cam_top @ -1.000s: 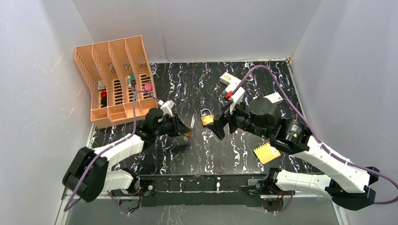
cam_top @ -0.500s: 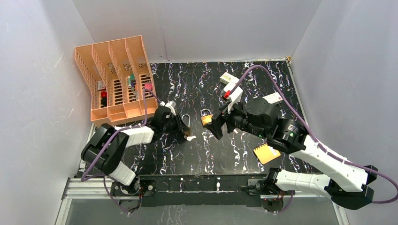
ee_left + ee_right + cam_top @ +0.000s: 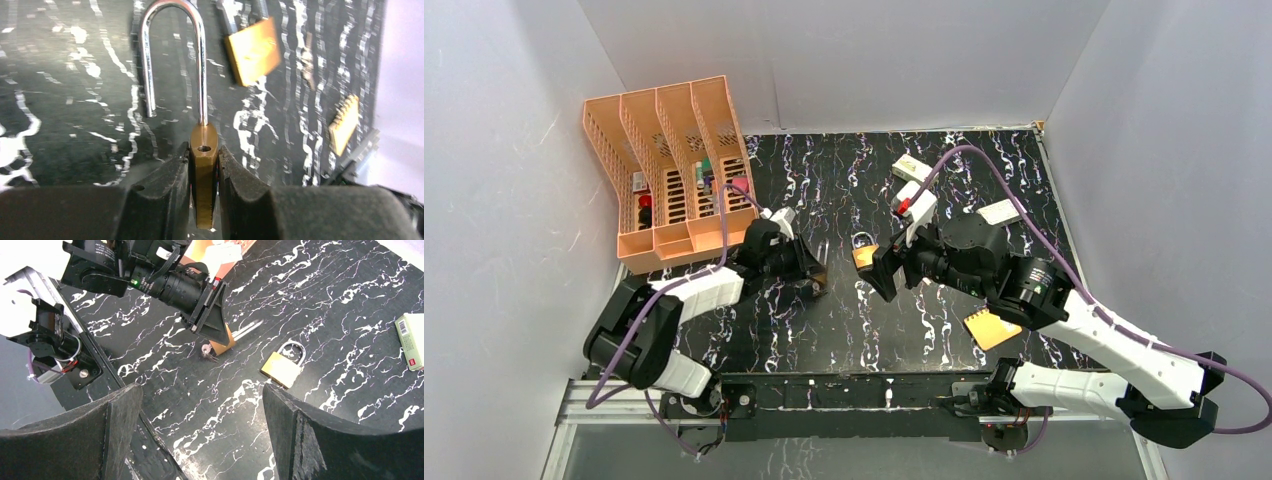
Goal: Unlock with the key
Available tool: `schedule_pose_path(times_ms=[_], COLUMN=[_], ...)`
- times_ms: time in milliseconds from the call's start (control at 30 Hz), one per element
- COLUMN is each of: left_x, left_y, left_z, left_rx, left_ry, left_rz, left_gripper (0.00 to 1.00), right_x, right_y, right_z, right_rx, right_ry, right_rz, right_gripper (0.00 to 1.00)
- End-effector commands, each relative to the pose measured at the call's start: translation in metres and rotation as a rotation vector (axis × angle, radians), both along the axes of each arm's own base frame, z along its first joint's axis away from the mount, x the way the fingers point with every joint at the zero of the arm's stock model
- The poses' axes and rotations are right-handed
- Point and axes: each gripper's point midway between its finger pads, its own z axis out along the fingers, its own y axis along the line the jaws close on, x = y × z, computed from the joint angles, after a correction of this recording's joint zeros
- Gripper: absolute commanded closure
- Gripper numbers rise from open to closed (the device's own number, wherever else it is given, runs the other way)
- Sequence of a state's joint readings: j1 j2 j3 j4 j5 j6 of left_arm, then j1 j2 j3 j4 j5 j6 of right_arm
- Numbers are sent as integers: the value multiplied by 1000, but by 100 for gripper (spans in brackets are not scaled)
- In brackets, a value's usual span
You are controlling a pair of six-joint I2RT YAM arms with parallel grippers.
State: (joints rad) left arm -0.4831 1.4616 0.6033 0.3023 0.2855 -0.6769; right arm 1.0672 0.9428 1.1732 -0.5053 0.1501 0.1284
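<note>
The left wrist view shows the left gripper (image 3: 203, 157) pinching an open-shackled brass padlock (image 3: 203, 200). Only the right wrist view catches the key (image 3: 207, 350) beside it, between the right gripper (image 3: 201, 395)'s wide, empty fingers.

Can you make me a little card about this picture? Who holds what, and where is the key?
left gripper: shut on brass padlock
shackle: open, one leg free
key: at brass padlock's bottom end; in the lock or not, cannot tell
right gripper: open, holds nothing
second padlock: shut, lying on table near right gripper
also: orange rack, yellow notepad
</note>
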Motion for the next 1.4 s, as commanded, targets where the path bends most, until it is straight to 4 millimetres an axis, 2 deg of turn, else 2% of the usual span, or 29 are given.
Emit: schedule_pose_path(times_ms=[0, 133, 233, 300, 433, 533, 767, 933, 1100, 1367], left_x=[-9, -41, -72, -95, -128, -140, -156, -159, -162, -148], left_y=[-37, -49, -49, -46, -36, -30, -29, -31, -31, -32], left_z=[82, 112, 131, 146, 173, 181, 195, 216, 233, 234], left_rx=[-217, -287, -333, -376, -434, -418, -447, -519, -553, -503], left_ry=[-152, -210, -252, -289, -432, -496, -532, -607, -655, -700], left_rz=[-205, -362, -490, -565, -653, -694, -797, -799, -818, -752], left_gripper=[100, 100, 100, 100, 100, 100, 100, 100, 100, 100], right_x=[12, 32, 40, 49, 76, 80, 81, 62, 41, 13], right_y=[6, 17, 28, 29, 24, 33, 52, 63, 64, 52], right_z=[12, -12, -8, 1, 0, -5, -10, -25, -28, -12], right_rx=[54, -38, -33, -12, 29, 28, 47, 119, 145, 141], right_ry=[2, 99, 109, 88, 154, 189, 228, 329, 388, 454], right_rz=[-64, -178, -160, -151, -101, -12, 102, 268, 382, 445], right_gripper=[2, 4, 13, 22, 52, 58, 57, 61, 66, 74])
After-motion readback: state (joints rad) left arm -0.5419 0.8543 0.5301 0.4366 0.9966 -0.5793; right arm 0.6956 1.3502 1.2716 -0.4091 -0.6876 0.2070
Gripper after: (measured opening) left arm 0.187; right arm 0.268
